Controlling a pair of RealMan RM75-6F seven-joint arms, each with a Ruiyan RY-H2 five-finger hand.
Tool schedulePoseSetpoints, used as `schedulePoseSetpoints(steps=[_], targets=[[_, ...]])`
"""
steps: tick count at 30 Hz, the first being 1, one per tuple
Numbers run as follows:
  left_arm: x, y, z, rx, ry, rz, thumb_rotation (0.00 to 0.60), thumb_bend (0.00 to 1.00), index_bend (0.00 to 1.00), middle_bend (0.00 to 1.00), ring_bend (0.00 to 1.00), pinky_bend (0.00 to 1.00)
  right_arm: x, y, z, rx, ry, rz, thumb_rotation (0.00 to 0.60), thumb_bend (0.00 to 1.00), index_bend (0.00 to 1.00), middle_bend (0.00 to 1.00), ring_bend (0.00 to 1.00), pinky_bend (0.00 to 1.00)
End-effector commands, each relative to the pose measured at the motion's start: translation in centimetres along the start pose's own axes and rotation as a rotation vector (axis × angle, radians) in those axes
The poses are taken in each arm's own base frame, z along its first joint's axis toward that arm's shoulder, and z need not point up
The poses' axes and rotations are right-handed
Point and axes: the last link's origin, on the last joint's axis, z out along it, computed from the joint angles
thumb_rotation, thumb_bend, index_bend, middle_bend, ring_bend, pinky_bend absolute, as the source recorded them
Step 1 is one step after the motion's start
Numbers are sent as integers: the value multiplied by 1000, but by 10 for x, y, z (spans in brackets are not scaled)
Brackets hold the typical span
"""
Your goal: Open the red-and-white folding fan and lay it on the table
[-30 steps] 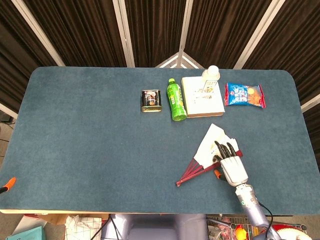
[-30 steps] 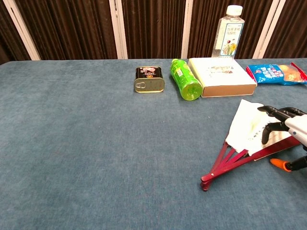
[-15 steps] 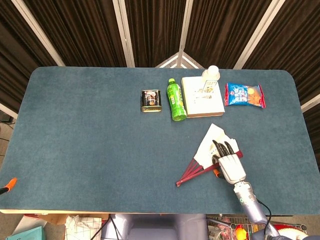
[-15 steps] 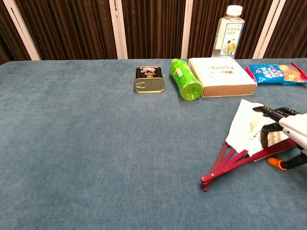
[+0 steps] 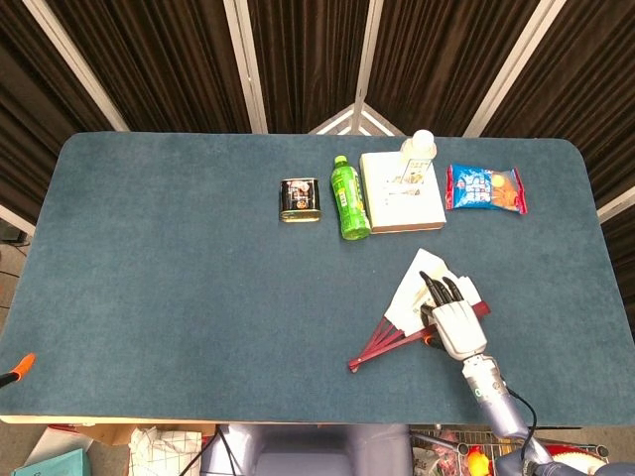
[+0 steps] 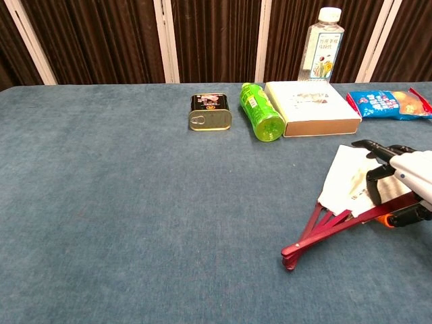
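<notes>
Fan (image 5: 412, 297), partly spread on the table (image 5: 179, 258), lies under the right hand (image 5: 451, 322), whose curled fingers press its paper.

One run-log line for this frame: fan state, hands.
fan: part-open, flat on table | right hand: fingers resting on fan paper, no clear grip | left hand: only a fingertip in view, at left edge

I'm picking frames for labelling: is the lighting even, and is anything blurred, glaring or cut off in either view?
Head view: even, soft light, faint shadows, no glare; the red-and-white folding fan and right hand are sharp. Chest view: also even and sharp, but the right hand runs off the right edge, as does the blue snack packet; the clear plastic water bottle shows only mild highlights.
</notes>
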Motion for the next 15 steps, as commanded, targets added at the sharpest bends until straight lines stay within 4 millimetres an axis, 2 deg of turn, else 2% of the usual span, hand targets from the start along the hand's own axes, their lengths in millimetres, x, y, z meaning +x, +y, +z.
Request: schedulePoseSetpoints(steps=[1,6,15], targets=[[0,0,0,-2,-1,1,600,191,87,0,0,0,2,1,1,4,6,0,600,412,696,63,157,129],[-1,1,-1,-7,-8,2,600,192,87,0,0,0,9,2,2,20,16,5,600,470,713,63,157,137],[0,1,-1,-1,-8,-1,600,192,87,0,0,0,25,1,7,54,51,7,600,480,731,62,157,137]])
